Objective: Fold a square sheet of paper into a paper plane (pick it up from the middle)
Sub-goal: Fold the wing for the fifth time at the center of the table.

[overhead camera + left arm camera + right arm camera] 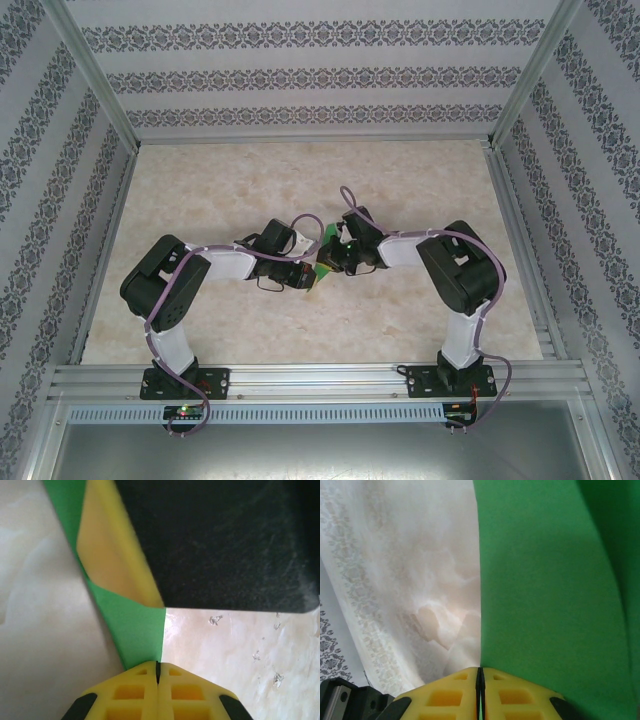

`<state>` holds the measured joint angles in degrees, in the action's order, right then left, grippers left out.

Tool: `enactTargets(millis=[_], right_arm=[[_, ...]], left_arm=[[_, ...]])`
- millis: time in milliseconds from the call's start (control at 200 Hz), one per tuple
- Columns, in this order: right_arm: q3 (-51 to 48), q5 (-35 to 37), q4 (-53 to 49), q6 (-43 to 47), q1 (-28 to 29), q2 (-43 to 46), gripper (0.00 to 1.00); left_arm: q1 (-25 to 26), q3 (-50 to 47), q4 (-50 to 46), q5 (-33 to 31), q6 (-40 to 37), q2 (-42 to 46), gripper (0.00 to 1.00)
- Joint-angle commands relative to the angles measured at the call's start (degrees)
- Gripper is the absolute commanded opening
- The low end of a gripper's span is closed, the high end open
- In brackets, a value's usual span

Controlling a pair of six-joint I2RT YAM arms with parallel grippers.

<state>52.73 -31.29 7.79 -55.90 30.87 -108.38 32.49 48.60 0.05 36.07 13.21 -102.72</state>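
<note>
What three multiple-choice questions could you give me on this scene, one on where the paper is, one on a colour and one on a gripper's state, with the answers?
1. Where is the green paper?
A. Far left corner
B. Middle of the table
C. Near right corner

2. What colour are the fingers of the left gripper?
A. Red
B. White
C. Yellow

3. How does the right gripper stand?
A. Nearly shut at the green paper's edge
B. Wide open
C. Half open over bare table

Answers:
1 B: the top view shows the green at the table's middle.
2 C: the left wrist view shows yellow fingers.
3 A: in the right wrist view its fingers nearly meet, with the paper's edge running into the seam.
</note>
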Motion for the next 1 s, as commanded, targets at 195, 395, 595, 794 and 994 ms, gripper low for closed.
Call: enactTargets(millis=[195,395,595,794,994], right_arm=[[9.32,8.38,-9.53,8.96,-4.51,-3.81,0.11],[17.36,7.32,-13.82,12.24,-6.62,-9.64,0.12],[20.07,7.25,-14.82,13.91,-9.00,-13.90,0.12],[21.51,9.14,-16.23,15.77,-11.60,-13.56,0.12],[23.25,6.89,-17.33,16.88,-13.32,-11.17,0.12]], left_arm=[[-0.15,-2.15,-7.52,-0.52,-1.77,-2.27,0.00],[-0.14,-3.05,-7.28,-0.55,-1.44,-1.66,0.00],[-0.15,-3.40,-7.56,-0.73,-1.52,-1.21,0.00],[-0.15,-3.50,-7.79,-0.23,-1.27,-1.09,0.00],[-0.15,-2.47,-7.79,0.48,-0.57,-0.49,0.00]])
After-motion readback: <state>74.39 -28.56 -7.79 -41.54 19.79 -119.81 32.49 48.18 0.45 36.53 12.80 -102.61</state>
